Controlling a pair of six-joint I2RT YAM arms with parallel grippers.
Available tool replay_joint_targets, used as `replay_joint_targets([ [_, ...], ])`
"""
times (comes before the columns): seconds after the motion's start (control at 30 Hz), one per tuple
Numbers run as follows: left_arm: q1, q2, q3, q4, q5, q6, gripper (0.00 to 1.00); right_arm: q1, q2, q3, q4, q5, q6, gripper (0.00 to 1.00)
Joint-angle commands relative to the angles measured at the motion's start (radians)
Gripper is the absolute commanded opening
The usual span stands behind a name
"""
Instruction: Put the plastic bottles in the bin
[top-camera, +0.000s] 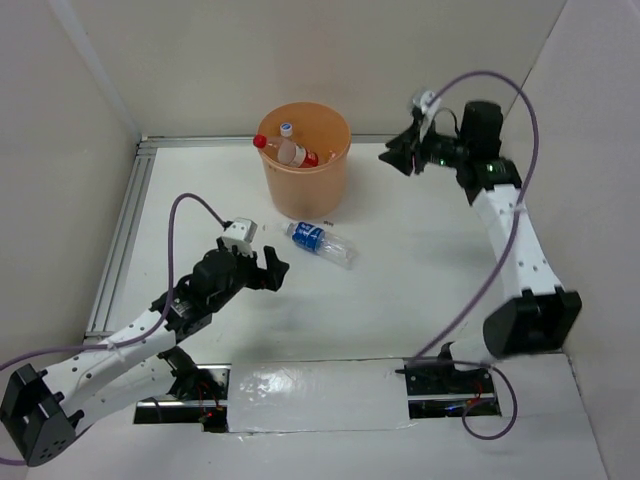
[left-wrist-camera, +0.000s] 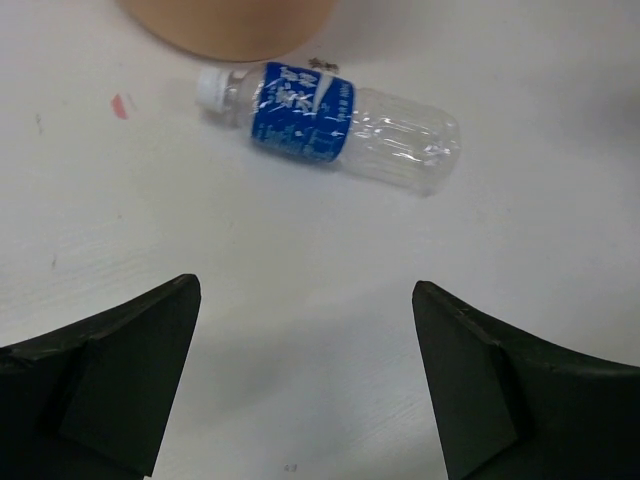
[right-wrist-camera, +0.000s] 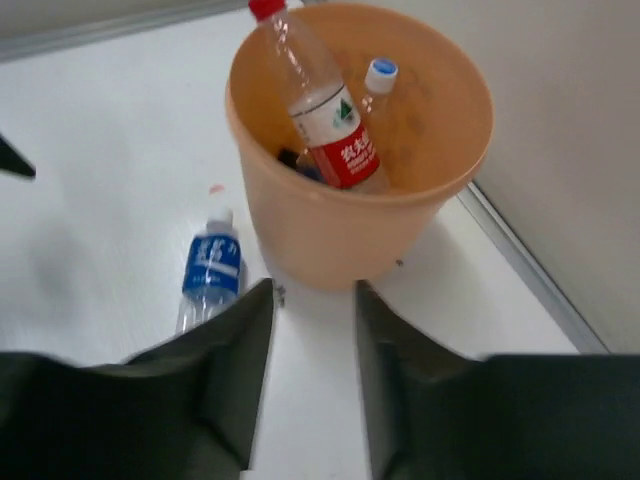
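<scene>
The orange-peach bin (top-camera: 305, 190) stands at the back of the table. Inside it, a clear bottle with a red label and red cap (right-wrist-camera: 325, 110) leans against the rim, and a blue-capped bottle (right-wrist-camera: 378, 80) stands behind it. One clear bottle with a blue label (top-camera: 320, 243) lies on its side on the table just in front of the bin. My left gripper (top-camera: 272, 270) is well above the table, a little short of that bottle (left-wrist-camera: 330, 125), wide open and empty. My right gripper (top-camera: 398, 158) hangs in the air to the right of the bin (right-wrist-camera: 330, 240), its jaws a narrow gap apart with nothing between them.
White walls enclose the table on the left, back and right. A metal rail (top-camera: 120, 240) runs along the left edge. The right arm's purple cable (top-camera: 500, 90) loops above the back right corner. A small red mark (left-wrist-camera: 120, 105) is on the table near the bin.
</scene>
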Motion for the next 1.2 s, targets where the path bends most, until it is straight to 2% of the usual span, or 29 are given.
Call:
replay_joint_targets([
  [0.0, 0.026, -0.010, -0.006, -0.013, -0.150, -0.211, 1.00, 0.036, -0.137, -0.329, -0.116, 0.051, -0.065, 0.36],
  [0.07, 0.050, -0.001, -0.006, -0.013, -0.159, -0.269, 1.00, 0.110, -0.177, -0.471, -0.061, 0.143, -0.065, 0.45],
  [0.1, 0.065, -0.001, -0.016, -0.002, -0.168, -0.289, 1.00, 0.136, -0.177, -0.554, -0.015, 0.163, -0.065, 0.58],
  [0.13, 0.075, 0.008, -0.017, 0.007, -0.169, -0.302, 1.00, 0.183, -0.177, -0.582, 0.005, 0.187, -0.065, 0.98],
  [0.2, 0.093, 0.023, -0.006, 0.007, -0.129, -0.302, 1.00, 0.239, -0.118, -0.615, 0.059, 0.200, -0.031, 1.00],
  [0.4, 0.114, 0.030, 0.013, -0.042, -0.087, -0.293, 1.00, 0.320, 0.034, -0.639, 0.232, 0.365, 0.032, 1.00],
  [0.7, 0.124, -0.082, -0.060, -0.070, -0.096, -0.339, 1.00, 0.351, 0.292, -0.481, 0.278, 0.468, 0.041, 1.00],
  [0.93, 0.124, -0.130, -0.079, -0.094, -0.116, -0.339, 1.00, 0.394, 0.324, -0.438, 0.321, 0.533, -0.005, 1.00],
  [1.07, 0.124, -0.121, -0.079, -0.084, -0.107, -0.329, 1.00, 0.394, 0.314, -0.461, 0.358, 0.533, -0.100, 1.00],
  [1.17, 0.124, -0.110, -0.079, -0.073, -0.098, -0.329, 1.00, 0.394, 0.269, -0.493, 0.358, 0.464, -0.169, 1.00],
])
